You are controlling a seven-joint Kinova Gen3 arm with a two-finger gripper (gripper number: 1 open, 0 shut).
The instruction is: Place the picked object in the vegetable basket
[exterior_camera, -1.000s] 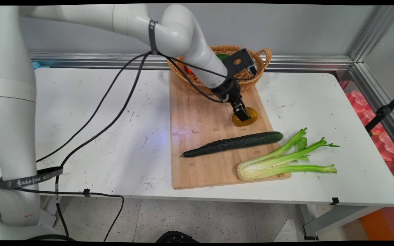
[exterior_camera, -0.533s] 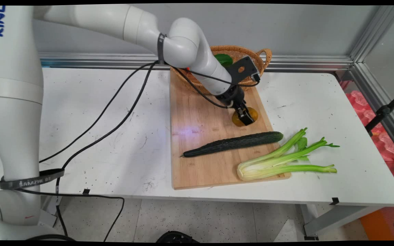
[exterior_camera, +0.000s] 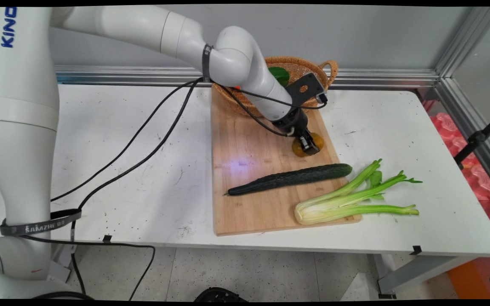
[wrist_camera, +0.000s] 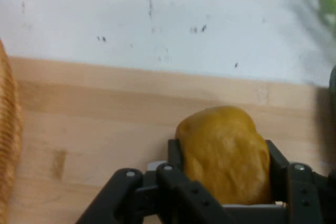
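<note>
Gripper: we see the black gripper [exterior_camera: 309, 146] [wrist_camera: 226, 174] with its two fingers pressed on both sides of the potato [exterior_camera: 307, 145] [wrist_camera: 224, 153].
Potato: lumpy, round and yellow-brown; it sits on the board's far right part.
Board: the wooden cutting board [exterior_camera: 249, 140] is flat, pale, with a fine grain.
Cucumber: long, dark green and bumpy [exterior_camera: 289, 178], at 6 o'clock from the potato.
Celery: light green stalks [exterior_camera: 351, 199] hang over the board's right corner.
Basket: woven brown basket [exterior_camera: 319, 70] at 12 o'clock.

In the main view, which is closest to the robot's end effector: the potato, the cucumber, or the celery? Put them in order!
1. Potato: right between the end effector fingers.
2. Cucumber: just below it, across the board.
3. Celery: farthest, at the board's near right corner.
</note>
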